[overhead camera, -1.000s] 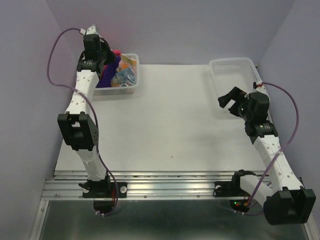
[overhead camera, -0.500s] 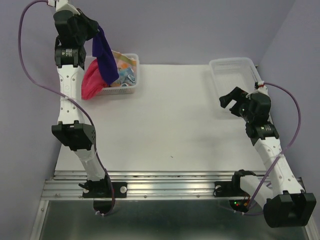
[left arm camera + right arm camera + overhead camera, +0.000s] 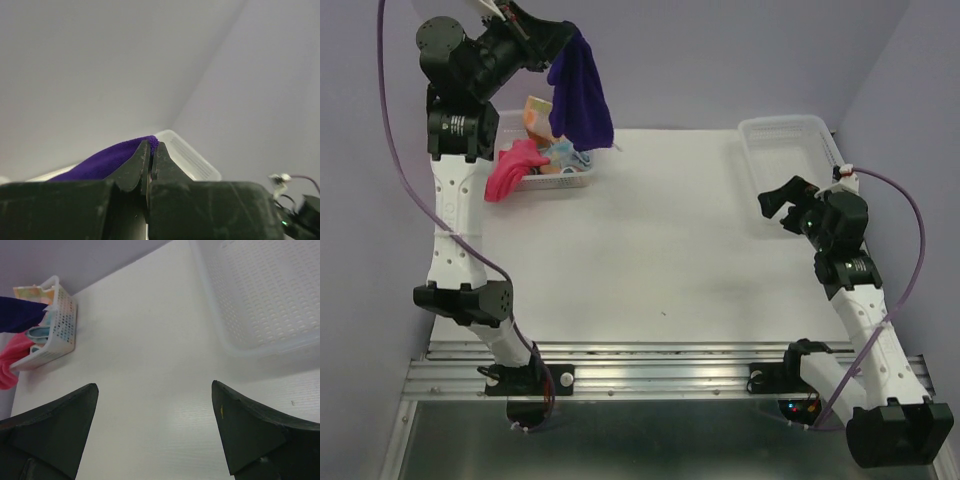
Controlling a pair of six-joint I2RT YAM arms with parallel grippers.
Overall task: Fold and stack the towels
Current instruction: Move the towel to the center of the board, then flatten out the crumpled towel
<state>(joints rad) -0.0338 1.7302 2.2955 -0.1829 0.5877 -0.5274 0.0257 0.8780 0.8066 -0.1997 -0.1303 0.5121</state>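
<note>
Purple towel [image 3: 582, 95] has swung rightward, hanging pinched from left hand [image 3: 563, 38].

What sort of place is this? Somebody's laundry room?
Probably a robot test booth, not a home: the left arm and right arm are bolted to a metal rail at a white table, plain lilac walls close it in, and the left gripper holds up a purple towel near a white basket.
</note>
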